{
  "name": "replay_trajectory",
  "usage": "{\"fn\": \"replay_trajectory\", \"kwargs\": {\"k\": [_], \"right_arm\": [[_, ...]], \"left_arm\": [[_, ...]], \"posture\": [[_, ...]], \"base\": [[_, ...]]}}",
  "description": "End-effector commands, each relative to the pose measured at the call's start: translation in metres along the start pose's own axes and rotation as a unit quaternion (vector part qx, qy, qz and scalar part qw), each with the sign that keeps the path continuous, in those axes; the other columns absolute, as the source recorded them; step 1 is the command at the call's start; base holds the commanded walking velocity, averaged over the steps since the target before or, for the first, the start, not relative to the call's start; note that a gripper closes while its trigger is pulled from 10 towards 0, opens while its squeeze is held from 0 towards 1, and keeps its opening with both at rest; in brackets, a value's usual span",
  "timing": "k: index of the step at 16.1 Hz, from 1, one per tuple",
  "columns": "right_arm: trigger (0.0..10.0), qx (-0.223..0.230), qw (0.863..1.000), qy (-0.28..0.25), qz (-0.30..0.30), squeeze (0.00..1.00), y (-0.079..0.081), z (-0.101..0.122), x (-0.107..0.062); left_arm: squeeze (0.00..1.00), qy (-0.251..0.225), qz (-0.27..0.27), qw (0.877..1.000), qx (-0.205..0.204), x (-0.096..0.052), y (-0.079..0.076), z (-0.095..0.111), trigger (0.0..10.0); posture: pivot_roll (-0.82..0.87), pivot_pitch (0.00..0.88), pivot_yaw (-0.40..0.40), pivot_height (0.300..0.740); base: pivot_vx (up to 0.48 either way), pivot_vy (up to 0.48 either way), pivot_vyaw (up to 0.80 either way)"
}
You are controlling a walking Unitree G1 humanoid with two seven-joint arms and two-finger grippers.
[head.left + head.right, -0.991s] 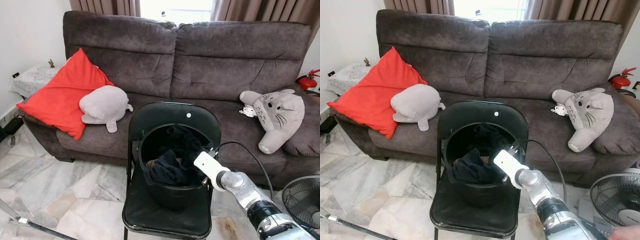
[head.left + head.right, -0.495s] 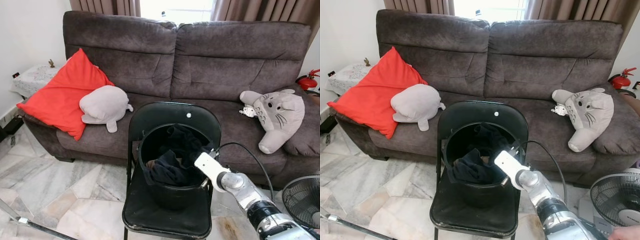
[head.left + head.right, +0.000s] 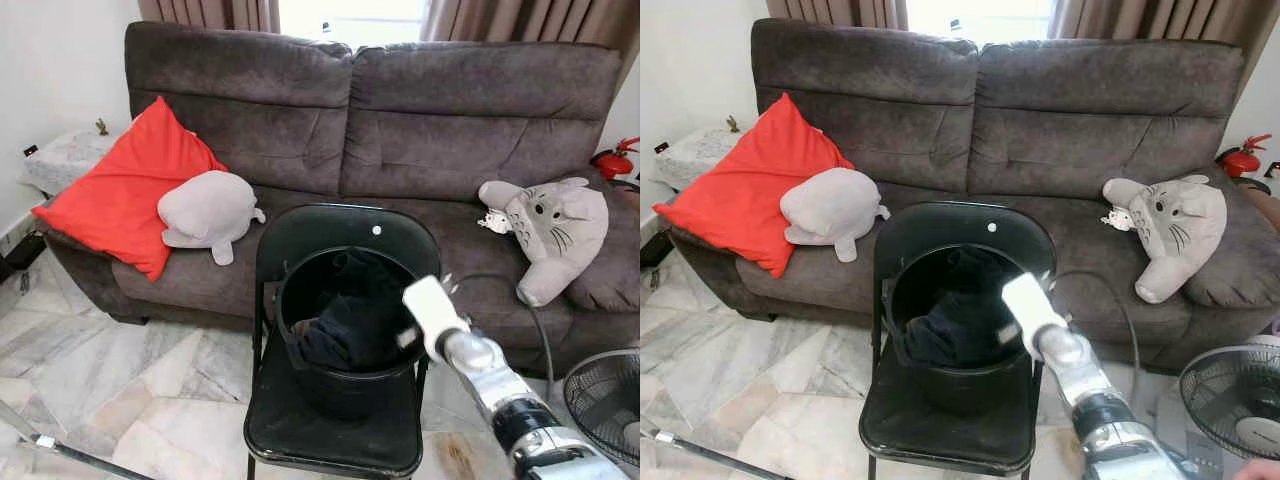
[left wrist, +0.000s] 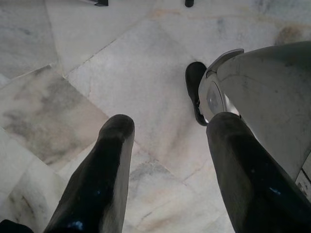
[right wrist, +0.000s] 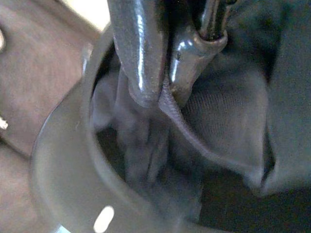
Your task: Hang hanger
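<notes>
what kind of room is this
Most likely a home living room: a dark grey sofa with a red cushion and plush toys, curtains behind it, and a marble-tiled floor.

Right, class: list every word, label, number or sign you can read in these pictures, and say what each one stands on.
None can be read.
The fire extinguisher by the sofa is too small for any label to show.
The white dot on the black chair bears no lettering.

Black bucket (image 3: 345,385) on black chair (image 3: 335,440), brown sofa (image 3: 400,130), red cushion (image 3: 125,195), grey-veined marble floor (image 3: 110,380)
</notes>
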State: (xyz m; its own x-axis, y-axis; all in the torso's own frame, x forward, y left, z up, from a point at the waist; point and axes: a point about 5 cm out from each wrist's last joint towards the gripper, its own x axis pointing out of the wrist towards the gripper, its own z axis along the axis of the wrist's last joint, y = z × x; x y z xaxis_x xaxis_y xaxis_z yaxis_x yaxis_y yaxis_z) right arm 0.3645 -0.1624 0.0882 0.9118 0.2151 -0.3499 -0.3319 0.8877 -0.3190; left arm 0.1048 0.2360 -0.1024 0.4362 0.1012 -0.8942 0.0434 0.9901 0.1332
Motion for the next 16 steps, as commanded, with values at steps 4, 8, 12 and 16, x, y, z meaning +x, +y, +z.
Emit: {"fn": "replay_trajectory", "kwargs": {"k": [4, 8, 12, 16], "right_arm": [[0.0, 0.108, 0.988, -0.106, -0.035, 0.00, 0.002, 0.025, -0.004], [0.0, 0.136, 0.976, -0.143, -0.089, 0.00, -0.004, 0.032, -0.016], [0.0, 0.141, 0.974, -0.090, -0.154, 0.00, 0.000, -0.001, -0.052], [0.0, 0.187, 0.951, 0.027, -0.246, 0.00, -0.005, -0.060, -0.102]], "left_arm": [[0.00, 0.005, 0.002, 1.000, 0.004, -0.001, 0.002, -0.003, 10.0], [0.00, 0.005, 0.003, 1.000, 0.005, -0.001, 0.003, -0.004, 10.0], [0.00, 0.008, 0.002, 1.000, 0.009, -0.002, 0.003, -0.005, 10.0], [0.00, 0.009, 0.000, 1.000, 0.015, -0.002, 0.003, -0.006, 10.0]], "posture": [[0.06, 0.000, 0.029, 0.740], [0.05, 0.000, 0.029, 0.740], [0.02, 0.000, 0.030, 0.740], [0.00, 0.000, 0.030, 0.740]], "base": [[0.000, 0.000, 0.00], [0.000, 0.000, 0.00], [0.000, 0.000, 0.00], [0.000, 0.000, 0.00]]}}
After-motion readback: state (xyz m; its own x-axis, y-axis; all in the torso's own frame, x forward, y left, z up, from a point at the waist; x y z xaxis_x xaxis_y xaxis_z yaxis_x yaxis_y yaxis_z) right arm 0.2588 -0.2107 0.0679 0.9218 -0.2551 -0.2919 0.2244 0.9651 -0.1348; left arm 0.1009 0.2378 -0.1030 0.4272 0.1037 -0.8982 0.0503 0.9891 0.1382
